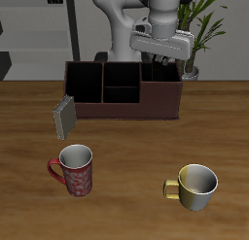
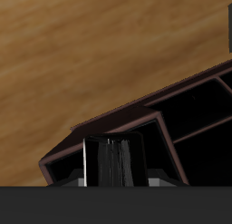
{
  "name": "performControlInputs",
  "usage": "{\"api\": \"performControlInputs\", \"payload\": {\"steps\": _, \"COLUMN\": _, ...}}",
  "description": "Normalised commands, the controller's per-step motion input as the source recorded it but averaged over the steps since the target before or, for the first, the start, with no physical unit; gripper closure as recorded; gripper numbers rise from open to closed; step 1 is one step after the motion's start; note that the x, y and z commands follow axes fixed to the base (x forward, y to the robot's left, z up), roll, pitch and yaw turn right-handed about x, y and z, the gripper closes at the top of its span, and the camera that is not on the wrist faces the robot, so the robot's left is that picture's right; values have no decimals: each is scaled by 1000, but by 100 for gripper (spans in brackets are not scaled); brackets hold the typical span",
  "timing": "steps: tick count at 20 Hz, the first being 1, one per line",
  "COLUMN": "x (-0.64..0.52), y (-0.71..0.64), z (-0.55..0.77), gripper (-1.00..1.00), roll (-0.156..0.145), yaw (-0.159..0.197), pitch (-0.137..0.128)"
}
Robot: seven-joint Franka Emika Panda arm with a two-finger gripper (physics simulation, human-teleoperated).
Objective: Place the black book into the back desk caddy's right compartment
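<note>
The back desk caddy [image 1: 126,110] is a low maroon box with a black interior at the back of the table. My gripper [image 1: 161,69] hangs right over its right compartment [image 1: 162,86], the tall undivided end section. It is shut on the black book [image 2: 111,160], which hangs upright between the fingers. In the wrist view the book's lower end is at that compartment's opening, inside the caddy's rim [image 2: 136,114]. In the exterior view the book is hard to tell from the dark fingers and interior.
A grey textured book [image 1: 64,116] stands just in front of the caddy's opposite end. A red patterned mug [image 1: 76,171] and a yellow mug [image 1: 195,186] stand nearer the table's front edge. A potted plant [image 1: 199,40] stands behind the caddy.
</note>
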Motion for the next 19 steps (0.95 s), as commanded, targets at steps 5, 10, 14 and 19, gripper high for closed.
{"api": "performControlInputs", "payload": {"steps": 5, "x": -58, "y": 55, "z": 9, "gripper": -100, "roll": 56, "yaw": -6, "pitch": 0}}
{"api": "performControlInputs", "payload": {"steps": 10, "x": -8, "y": 29, "z": 62, "gripper": -100, "roll": 10, "yaw": -2, "pitch": -5}}
{"api": "performControlInputs", "payload": {"steps": 14, "x": -10, "y": -69, "z": 60, "gripper": -100, "roll": -26, "yaw": 3, "pitch": -5}}
{"api": "performControlInputs", "payload": {"steps": 19, "x": -3, "y": -34, "z": 126, "gripper": -100, "roll": -22, "yaw": 20, "pitch": -24}}
